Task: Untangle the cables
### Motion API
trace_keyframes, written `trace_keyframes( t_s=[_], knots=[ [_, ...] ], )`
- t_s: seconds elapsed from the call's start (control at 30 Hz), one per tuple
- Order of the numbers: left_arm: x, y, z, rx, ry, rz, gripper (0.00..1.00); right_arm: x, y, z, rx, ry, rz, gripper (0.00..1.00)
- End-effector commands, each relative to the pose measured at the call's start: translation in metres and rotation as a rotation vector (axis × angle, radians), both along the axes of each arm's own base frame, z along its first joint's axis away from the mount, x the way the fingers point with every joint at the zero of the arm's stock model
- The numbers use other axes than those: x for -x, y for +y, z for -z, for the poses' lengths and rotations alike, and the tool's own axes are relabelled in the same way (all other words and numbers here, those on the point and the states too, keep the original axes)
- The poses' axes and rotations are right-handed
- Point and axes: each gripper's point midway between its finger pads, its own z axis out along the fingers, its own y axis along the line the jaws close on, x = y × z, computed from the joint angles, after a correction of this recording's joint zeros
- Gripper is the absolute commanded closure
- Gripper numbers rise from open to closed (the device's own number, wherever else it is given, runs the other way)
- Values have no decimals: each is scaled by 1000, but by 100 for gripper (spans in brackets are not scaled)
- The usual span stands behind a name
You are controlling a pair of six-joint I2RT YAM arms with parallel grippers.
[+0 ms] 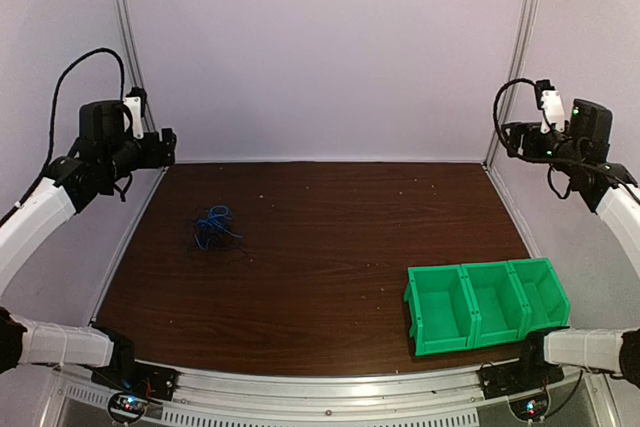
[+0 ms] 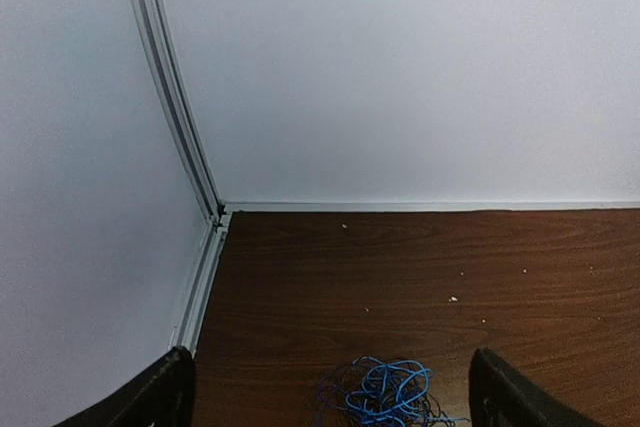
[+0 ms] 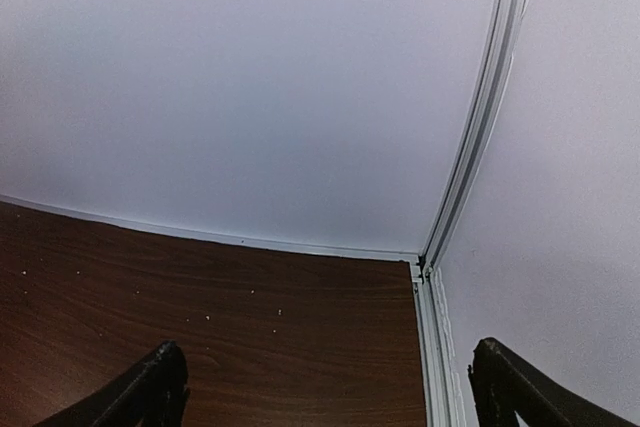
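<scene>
Bases first: we see the left arm base (image 1: 105,347) and the right arm base (image 1: 530,352) at the near edge of the table (image 1: 330,277), one by each near corner. Three green bins (image 1: 487,304) sit in a row at the near-right corner, just beside the right base, open tops up. The cables (image 1: 214,228) are on the left half of the tabletop, nearer the left edge than the middle and well apart from the bins. We read them as one small bunched tangle, mostly blue with thin black strands mixed in. In the left wrist view the same tangle (image 2: 385,394) lies at the bottom edge, on the wood between the two fingers (image 2: 150,397). The left gripper (image 1: 168,145) hangs raised over the far-left corner, fingers spread wide, nothing in them, not touching the cables. The right gripper (image 1: 508,137) hangs raised over the far-right corner. Its wrist view shows both fingers (image 3: 150,387) spread wide with bare wood between them and nothing held. Small white specks (image 2: 452,298) dot the far part of the tabletop.
</scene>
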Motion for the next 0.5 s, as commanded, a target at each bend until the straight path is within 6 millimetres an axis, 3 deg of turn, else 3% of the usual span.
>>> trace_keyframes(
  t_s=[0.0, 0.17, 0.33, 0.47],
  knots=[
    [-4, -13, 14, 6, -26, 38, 4, 9, -6, 23, 50, 24, 25, 0],
    [-3, -38, 48, 3, 1, 147, 7, 26, 17, 82, 186, 172, -151, 0],
    [5, -67, 71, -4, -3, 298, 13, 62, 38, 148, 326, 363, -360, 3],
    [10, -86, 83, -6, -2, 388, 16, 96, 37, 199, 468, 504, -466, 12]
  ],
)
